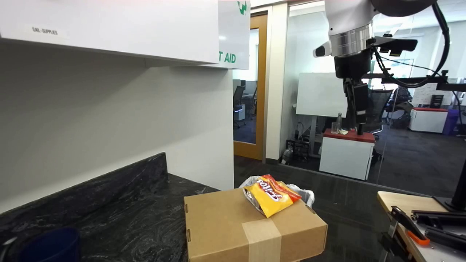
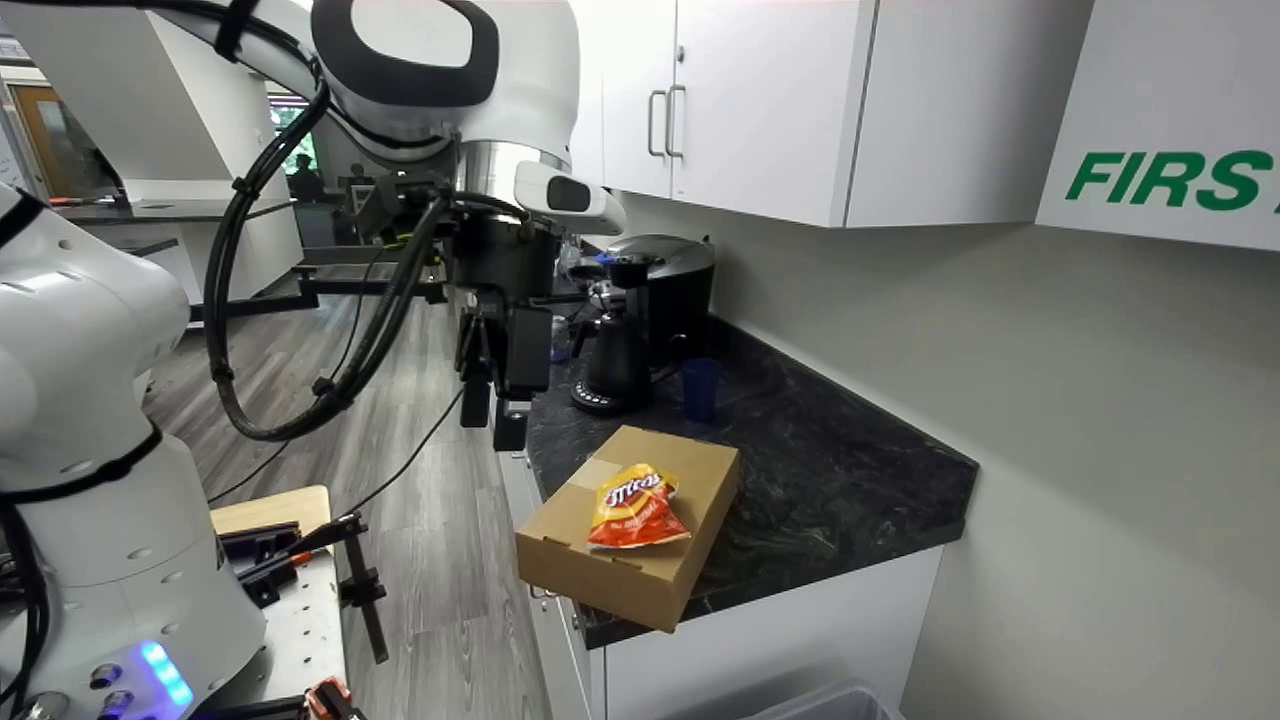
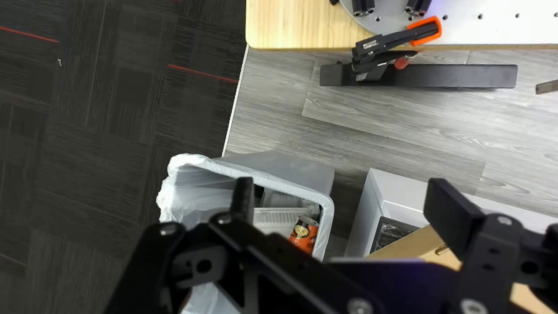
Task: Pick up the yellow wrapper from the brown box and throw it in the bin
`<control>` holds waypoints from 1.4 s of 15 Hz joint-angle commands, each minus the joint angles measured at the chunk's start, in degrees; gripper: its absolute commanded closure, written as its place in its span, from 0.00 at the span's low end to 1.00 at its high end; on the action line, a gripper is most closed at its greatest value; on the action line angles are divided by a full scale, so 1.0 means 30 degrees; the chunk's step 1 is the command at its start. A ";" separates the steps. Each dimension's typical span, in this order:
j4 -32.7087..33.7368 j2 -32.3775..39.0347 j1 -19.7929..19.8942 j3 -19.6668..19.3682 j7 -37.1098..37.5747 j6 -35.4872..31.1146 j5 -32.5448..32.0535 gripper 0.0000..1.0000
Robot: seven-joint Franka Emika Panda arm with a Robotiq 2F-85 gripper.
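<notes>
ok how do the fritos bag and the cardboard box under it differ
The Fritos bag is yellow and red with bold lettering; the cardboard box is mostly plain brown. The bag is crinkled, the box straight-edged. The bag is much smaller, covering only part of the box's top. Neither is held.

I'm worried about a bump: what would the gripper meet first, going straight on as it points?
Probably the grey floor; the gripper points down near the bin, though with depth unclear, its rim might come first.
</notes>
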State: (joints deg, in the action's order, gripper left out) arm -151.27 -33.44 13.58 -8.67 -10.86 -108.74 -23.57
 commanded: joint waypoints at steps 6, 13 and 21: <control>0.0034 0.0332 -0.0599 -0.0165 -0.0139 -0.0043 -0.0042 0.00; -0.0366 -0.0276 -0.2497 -0.0635 -0.2319 -0.0778 0.2682 0.00; -0.1745 -0.0544 -0.3623 -0.0572 -0.3692 -0.5475 0.4780 0.00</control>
State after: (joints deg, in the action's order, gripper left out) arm -153.63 -32.79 3.05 -9.08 -19.59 -119.20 -9.75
